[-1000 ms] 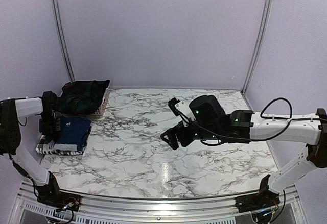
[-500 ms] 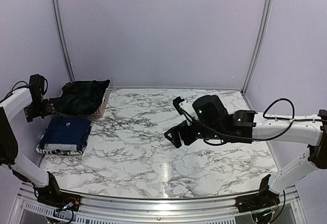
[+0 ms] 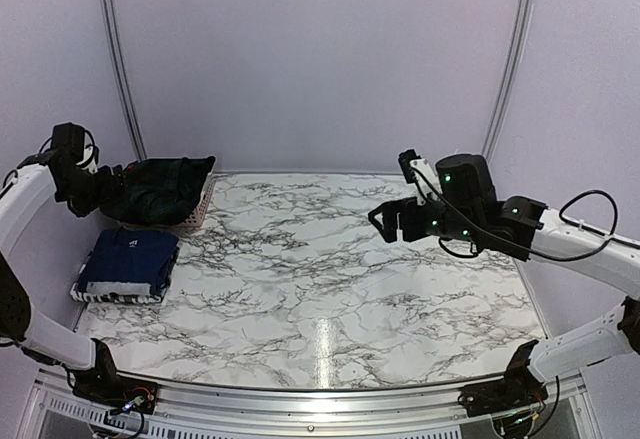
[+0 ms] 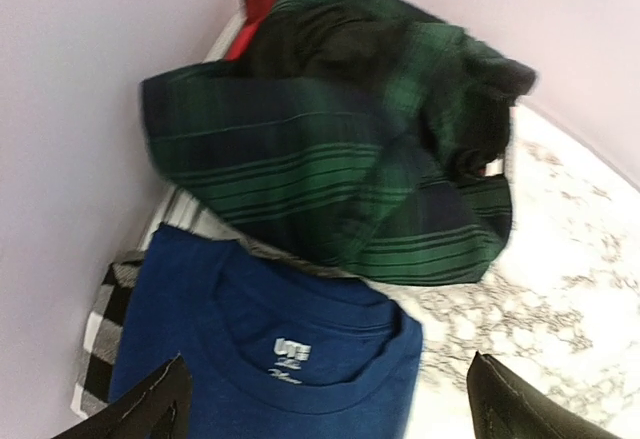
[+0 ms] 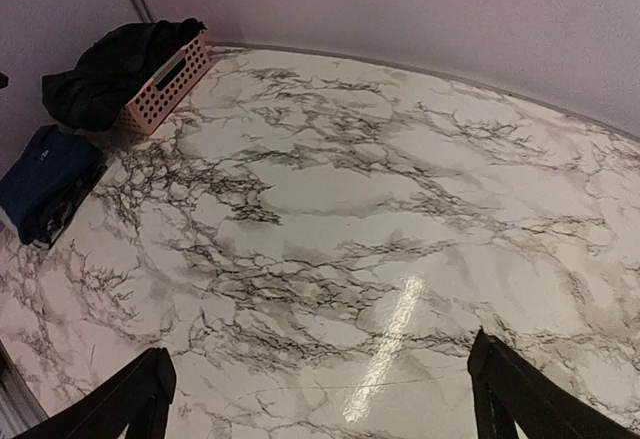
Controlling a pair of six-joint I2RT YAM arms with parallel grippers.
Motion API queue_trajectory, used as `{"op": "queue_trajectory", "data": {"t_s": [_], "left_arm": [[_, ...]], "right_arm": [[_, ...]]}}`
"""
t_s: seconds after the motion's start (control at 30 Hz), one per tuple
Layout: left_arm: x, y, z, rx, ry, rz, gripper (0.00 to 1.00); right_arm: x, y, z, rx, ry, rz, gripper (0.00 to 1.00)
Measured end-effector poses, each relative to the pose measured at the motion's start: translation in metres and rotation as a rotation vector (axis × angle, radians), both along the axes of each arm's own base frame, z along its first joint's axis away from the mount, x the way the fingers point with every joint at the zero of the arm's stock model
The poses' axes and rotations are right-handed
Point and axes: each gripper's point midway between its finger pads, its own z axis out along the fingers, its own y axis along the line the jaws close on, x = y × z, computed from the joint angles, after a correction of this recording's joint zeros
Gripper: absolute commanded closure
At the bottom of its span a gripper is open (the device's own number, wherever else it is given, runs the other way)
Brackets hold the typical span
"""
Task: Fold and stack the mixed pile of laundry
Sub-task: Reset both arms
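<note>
Top external view: a second ago the left claw (image 3: pixel 88 194) was low over the folded stack at the left edge of the tabletop (image 3: pixel 330 289). It has since lifted clear and swung back toward the left wall. It now hangs beside the pink basket (image 3: pixel 201 209), close to the dark green-and-navy plaid garment (image 3: pixel 160 191) heaped in it. The right claw (image 3: pixel 393 194) has also moved, from above the middle of the tabletop to the right rear, where it sits higher.

Both claws are spread wide and hold nothing. In the left wrist view the two dark fingertips (image 4: pixel 150 409) stand far apart at the bottom corners, with nothing between them but the cloth lying below. In the right wrist view the fingertips (image 5: pixel 140 394) frame only bare marble.

The navy blue T-shirt (image 3: pixel 130 259) lies folded on top of the black-and-white check shirt (image 3: pixel 98 294), whose edge shows along the left and near sides. This stack sits just in front of the basket. The plaid garment is bunched and unfolded, spilling over the basket's rim toward the T-shirt.
</note>
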Motion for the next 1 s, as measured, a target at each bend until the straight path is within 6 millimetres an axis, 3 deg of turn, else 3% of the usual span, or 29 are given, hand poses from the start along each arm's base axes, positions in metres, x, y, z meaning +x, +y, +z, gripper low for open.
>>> {"op": "queue_trajectory", "data": {"t_s": [0.07,0.23,0.43,0.57,0.83,1.0], "left_arm": [[0.007,-0.019,0.011,0.002,-0.028,-0.053,0.01],[0.022,-0.098,0.030,0.015,-0.071,-0.258,0.01],[0.028,-0.166,0.016,0.045,-0.033,-0.401,0.01],[0.023,-0.205,-0.004,0.062,0.009,-0.474,0.01],[0.010,-0.280,-0.029,0.064,0.020,-0.606,0.01],[-0.003,-0.312,-0.056,0.044,0.054,-0.650,0.01]], "right_arm": [[0.010,-0.017,0.006,0.018,-0.004,-0.041,0.02],[0.030,-0.055,0.008,0.034,0.013,-0.135,0.02],[0.044,-0.085,-0.028,-0.028,0.134,-0.218,0.01],[0.044,-0.090,-0.059,-0.077,0.232,-0.222,0.01],[0.029,-0.085,-0.091,-0.053,0.320,-0.191,0.02],[0.016,-0.083,-0.116,-0.035,0.381,-0.176,0.01]]}}
